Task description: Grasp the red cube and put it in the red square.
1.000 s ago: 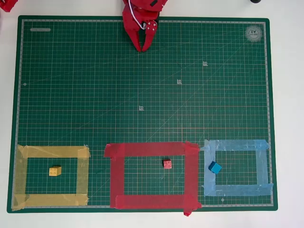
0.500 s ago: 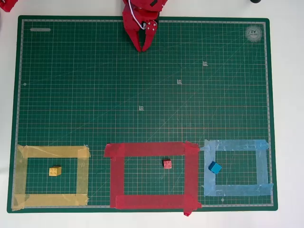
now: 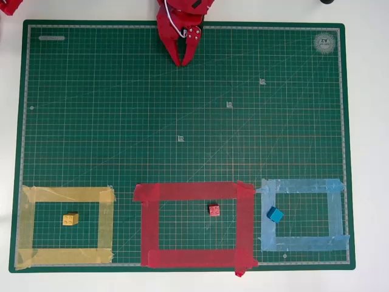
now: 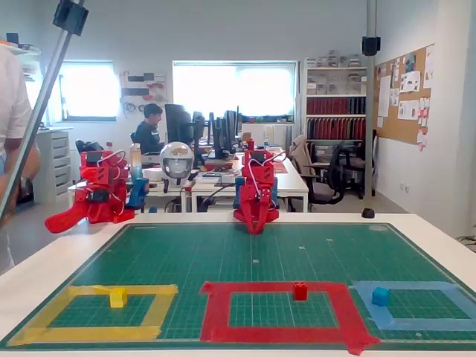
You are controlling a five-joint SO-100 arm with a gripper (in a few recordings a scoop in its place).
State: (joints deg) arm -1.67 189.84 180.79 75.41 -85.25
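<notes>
The gripper [image 3: 182, 61] rests at the far edge of the mat, folded down, with its two red fingers drawn together to a point and nothing between them; in the fixed view it [image 4: 254, 225] sits low on the surface in the same way.

From the gripper, the red cube [image 3: 214, 210] lies well apart, across almost the whole depth of the mat toward the near edge, and a little to the right in the overhead view. So any reach has to go long and forward, with a small turn to that side. The cube is too small to have a clear long axis; its sides look roughly square to the grid. It stands inside the red square [image 3: 146, 225], in the right part of the frame's open middle, near the right tape strip but not touching it [image 4: 300, 291]. By my judgement the cube is already in its place, so little seems left to do.

To each side are the yellow tape frame [image 3: 106, 225] with a yellow block [image 3: 70, 219] and the light-blue tape frame [image 3: 334, 213] with a blue block [image 3: 275, 214].

The surface is a green cutting mat [image 3: 121, 109] on a white table [image 3: 364, 121], bare between gripper and frames. Behind is an office with desks, monitors, shelves and a seated person [image 4: 151, 126].
</notes>
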